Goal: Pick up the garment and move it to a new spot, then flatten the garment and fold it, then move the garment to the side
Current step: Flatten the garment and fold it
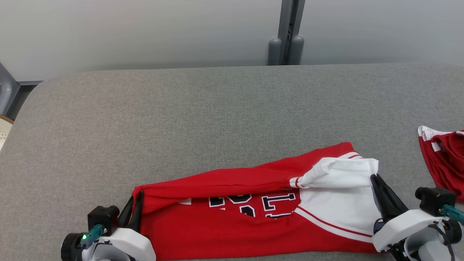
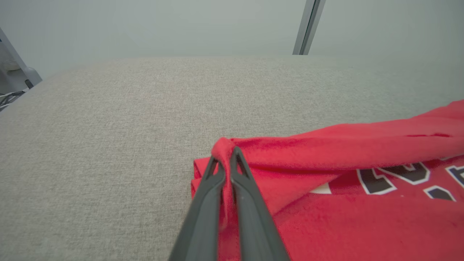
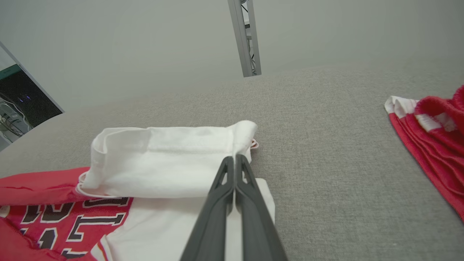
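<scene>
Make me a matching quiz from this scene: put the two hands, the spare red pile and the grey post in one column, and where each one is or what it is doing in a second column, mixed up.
Column one:
1. left hand
2. right hand
3. spare red pile
4. grey post

Column two:
A. stands behind the padded table, at the wall
B. shut on the white end of the garment
C. lies apart near the table's right edge
D. shut on the garment's red corner

Pairs: 1-D, 2-B, 3-C, 4-A
</scene>
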`<state>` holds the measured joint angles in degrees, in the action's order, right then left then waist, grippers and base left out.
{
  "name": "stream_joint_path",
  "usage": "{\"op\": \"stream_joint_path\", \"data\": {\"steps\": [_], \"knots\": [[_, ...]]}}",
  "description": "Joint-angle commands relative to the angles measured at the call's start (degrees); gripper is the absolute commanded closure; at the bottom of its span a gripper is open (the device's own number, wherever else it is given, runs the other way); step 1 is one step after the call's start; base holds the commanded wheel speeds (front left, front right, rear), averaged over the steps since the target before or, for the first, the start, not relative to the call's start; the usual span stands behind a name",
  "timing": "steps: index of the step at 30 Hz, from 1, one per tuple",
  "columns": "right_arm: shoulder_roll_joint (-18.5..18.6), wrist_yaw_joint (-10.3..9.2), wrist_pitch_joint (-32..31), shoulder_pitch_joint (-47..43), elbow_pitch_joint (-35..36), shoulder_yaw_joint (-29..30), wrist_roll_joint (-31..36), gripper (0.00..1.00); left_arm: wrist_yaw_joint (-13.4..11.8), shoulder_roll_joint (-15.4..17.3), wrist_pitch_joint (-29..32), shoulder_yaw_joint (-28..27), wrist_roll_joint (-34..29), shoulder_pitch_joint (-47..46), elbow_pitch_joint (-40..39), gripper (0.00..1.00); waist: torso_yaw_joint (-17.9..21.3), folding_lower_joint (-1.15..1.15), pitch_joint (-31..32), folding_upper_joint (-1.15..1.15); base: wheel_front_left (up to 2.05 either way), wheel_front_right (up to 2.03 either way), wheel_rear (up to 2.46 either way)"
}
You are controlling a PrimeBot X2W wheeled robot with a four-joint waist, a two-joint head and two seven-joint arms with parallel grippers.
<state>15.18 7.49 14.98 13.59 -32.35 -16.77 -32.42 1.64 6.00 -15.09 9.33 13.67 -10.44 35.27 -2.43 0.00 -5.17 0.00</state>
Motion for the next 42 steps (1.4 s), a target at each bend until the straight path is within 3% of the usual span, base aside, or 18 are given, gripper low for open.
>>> {"op": "stream_joint_path", "data": {"steps": [1, 6, 7, 8, 9, 10, 11, 15, 18, 34, 42], "knots": [[-0.1, 0.0, 0.2, -1.0, 0.2, 0.8, 0.4, 1.0, 0.5, 0.2, 0.0, -0.9, -0.7, 1.2, -0.7, 1.0, 0.0, 0.0, 0.4, 0.0, 0.0, 0.0, 0.0], [-0.9, 0.0, 0.2, -2.3, -0.1, 1.4, 1.7, 1.0, 1.3, -0.1, 0.0, -2.2, -2.4, 3.3, -1.4, 1.0, 0.3, 0.0, 1.3, 0.0, 0.0, 0.0, 0.0], [-1.0, 0.0, 0.2, -2.5, -0.4, 1.8, 2.0, 0.65, 1.2, -0.3, 0.0, -2.5, -2.7, 3.8, -1.3, 0.79, 0.3, 0.0, 1.4, 0.0, 0.0, 0.0, 0.0], [-1.1, 0.0, 0.2, -2.7, -0.9, 2.1, 2.2, 0.37, 0.9, -0.4, -0.1, -2.8, -2.9, 4.2, -2.0, 0.54, 0.4, 0.0, 1.5, 0.0, 0.0, 0.0, 0.0], [-1.4, 0.0, 0.2, -2.8, -1.0, 2.8, 2.3, 0.0, 0.5, -0.6, -0.1, -3.2, -3.3, 4.8, -2.7, 0.13, 0.5, 0.0, 1.7, 0.0, 0.0, 0.0, 0.0], [-1.4, 0.0, 0.2, -2.8, -1.0, 2.8, 2.3, 0.0, 0.5, -0.6, -0.1, -3.2, -3.3, 4.8, -2.7, 0.13, 0.5, 0.0, 1.7, 0.0, 0.0, 0.0, 0.0], [-1.4, 0.0, 0.2, -2.8, -0.8, 3.6, 2.7, 0.0, -0.2, -0.8, -0.1, -3.9, -3.6, 5.6, -3.8, 0.0, 0.6, 0.0, 1.9, 0.0, 0.0, 0.0, 0.0], [-2.5, 0.0, 0.2, -4.6, 1.6, 8.5, 5.4, 0.0, -3.6, -1.7, -0.1, -6.4, -6.3, 10.1, -10.7, 0.0, 0.8, 0.0, 2.7, 0.0, 0.0, 0.0, 0.0], [-3.5, 0.0, 0.2, -6.1, 3.3, 10.9, 7.5, 0.0, -4.6, -2.1, -0.1, -6.9, -8.2, 12.7, -14.0, 0.0, 0.8, 0.0, 3.5, 0.0, 0.0, 0.0, 0.0], [-7.7, 0.0, 0.2, -7.7, 3.6, 15.7, 14.0, 0.0, -7.7, -2.9, -0.1, -5.9, -11.7, 16.3, -18.7, 0.0, -0.5, 0.0, 6.0, 0.0, 0.0, 0.0, 0.0], [-8.1, 0.0, 0.2, -4.4, -1.5, 14.6, 14.8, 0.0, -8.1, -3.0, -0.1, -5.6, -10.8, 14.5, -19.7, 0.0, -2.0, 0.0, 2.4, 0.0, 0.0, 0.0, 0.0]]}}
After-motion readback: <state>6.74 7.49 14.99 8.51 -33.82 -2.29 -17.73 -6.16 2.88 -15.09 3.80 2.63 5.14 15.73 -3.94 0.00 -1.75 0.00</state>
